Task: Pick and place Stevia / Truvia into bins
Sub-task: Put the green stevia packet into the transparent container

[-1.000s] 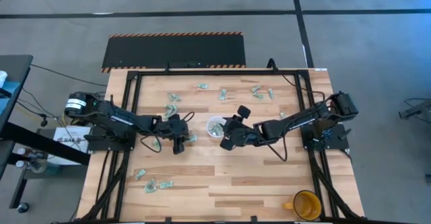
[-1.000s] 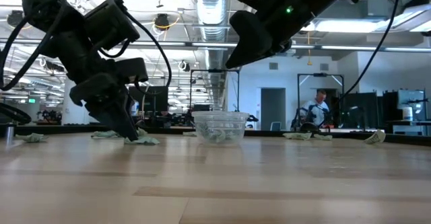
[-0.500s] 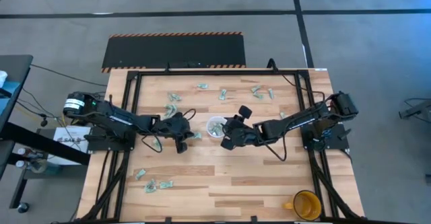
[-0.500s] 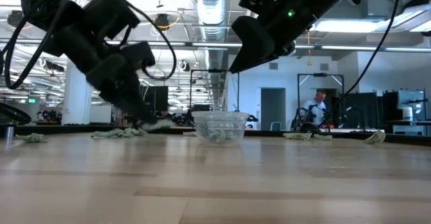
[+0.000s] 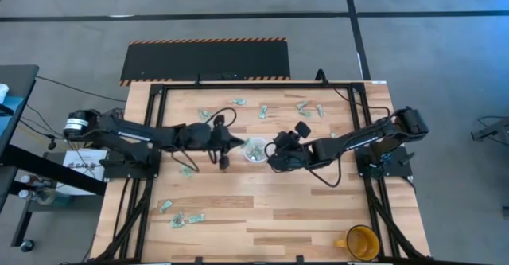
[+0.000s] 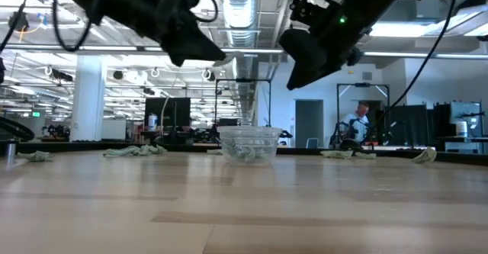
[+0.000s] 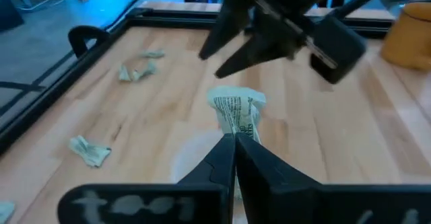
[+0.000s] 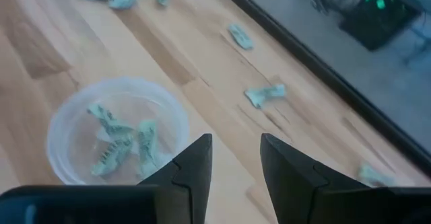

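**Left pincer holds a sachet beside the cup; right pincer hangs open above it**

Seen from above, the left pincer [image 5: 225, 147] reaches in near the middle of the tabletop [image 5: 262, 217], just beside the clear cup [image 5: 255, 150], while the right pincer [image 5: 274, 155] sits on the cup's other side. What the left one carries is hard to make out from there. The left wrist view settles it: its fingers [image 7: 229, 158] are pressed together on a pale green and white sachet [image 7: 239, 112], which sticks up crumpled from between the tips, with the pale cup [image 7: 195, 158] blurred beneath and the other arm's pincer [image 7: 232, 46] farther off.

The right wrist view shows its own fingers [image 8: 192, 167] standing apart with nothing between them, and looks down into the cup [image 8: 67, 126], where a few sachets [image 8: 121, 140] already lie.

The low view alone shows height: both pincers, left [image 6: 210, 54] and right [image 6: 305, 69], hang well above the cup [image 6: 248, 143], which rests on the tabletop [image 6: 244, 208].

Loose sachets [image 5: 262, 108] lie scattered along the far edge, and more [image 5: 181, 217] toward the near left corner. A yellow mug [image 5: 362, 241] stands at the near right corner.
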{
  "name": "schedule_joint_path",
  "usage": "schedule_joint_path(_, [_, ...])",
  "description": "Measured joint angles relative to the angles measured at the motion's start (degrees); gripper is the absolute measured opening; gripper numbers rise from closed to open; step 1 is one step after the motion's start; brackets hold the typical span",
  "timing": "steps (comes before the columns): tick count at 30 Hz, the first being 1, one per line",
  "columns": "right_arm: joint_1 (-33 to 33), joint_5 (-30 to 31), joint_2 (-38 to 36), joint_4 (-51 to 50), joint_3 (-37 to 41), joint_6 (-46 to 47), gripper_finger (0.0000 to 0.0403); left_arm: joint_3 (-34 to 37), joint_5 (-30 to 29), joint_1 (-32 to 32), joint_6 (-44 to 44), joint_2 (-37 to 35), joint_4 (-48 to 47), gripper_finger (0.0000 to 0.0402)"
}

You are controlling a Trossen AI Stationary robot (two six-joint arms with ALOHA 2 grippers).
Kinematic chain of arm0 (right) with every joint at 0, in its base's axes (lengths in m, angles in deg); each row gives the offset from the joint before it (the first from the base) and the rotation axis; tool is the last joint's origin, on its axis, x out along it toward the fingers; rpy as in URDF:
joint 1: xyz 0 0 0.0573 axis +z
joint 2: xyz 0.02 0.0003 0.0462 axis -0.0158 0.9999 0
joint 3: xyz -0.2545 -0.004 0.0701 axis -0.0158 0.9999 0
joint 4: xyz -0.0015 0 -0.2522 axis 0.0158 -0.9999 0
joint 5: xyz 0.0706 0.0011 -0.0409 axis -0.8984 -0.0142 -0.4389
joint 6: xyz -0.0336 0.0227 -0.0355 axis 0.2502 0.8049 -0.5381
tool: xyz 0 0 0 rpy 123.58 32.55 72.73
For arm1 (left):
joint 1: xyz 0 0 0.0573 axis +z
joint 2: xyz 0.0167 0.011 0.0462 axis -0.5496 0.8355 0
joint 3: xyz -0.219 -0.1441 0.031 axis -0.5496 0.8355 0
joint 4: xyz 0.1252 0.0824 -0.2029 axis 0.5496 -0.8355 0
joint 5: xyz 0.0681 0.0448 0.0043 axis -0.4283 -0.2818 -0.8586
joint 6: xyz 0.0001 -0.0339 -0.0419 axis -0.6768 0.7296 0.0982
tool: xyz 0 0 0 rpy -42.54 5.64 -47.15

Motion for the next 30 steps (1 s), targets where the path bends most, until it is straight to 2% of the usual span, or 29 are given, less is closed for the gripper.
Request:
schedule_joint_path(7, [0.0,1.3,-0.2,-3.1,0.0,4.7,0.0120,-4.7,2.7,3.1,-1.3,13.5,-0.5,0.0000])
schedule_joint_path(13, [0.1,1.2,-0.2,-5.3,0.0,7.0,0.0120,-8.4,6.6,4.3,-1.3,20.8,-0.5,0.0000])
schedule_joint_path(20, [0.1,1.2,-0.2,-8.8,0.0,10.8,0.0120,-9.6,7.3,4.3,-1.1,21.7,-0.4,0.0001])
schedule_joint_path(23, [-0.5,1.0,-0.9,-13.0,0.0,13.7,0.0120,-9.6,7.4,4.3,-1.2,21.7,-0.4,0.0014])
schedule_joint_path(26, [-2.0,0.1,-3.1,-21.4,0.0,22.3,0.0120,-9.6,7.4,4.3,-1.1,21.7,-1.9,0.0042])
schedule_joint_path(30, [-5.4,-6.3,-7.3,-34.7,0.0,36.9,0.0120,-9.6,7.4,4.3,-2.2,21.7,-2.0,0.0086])
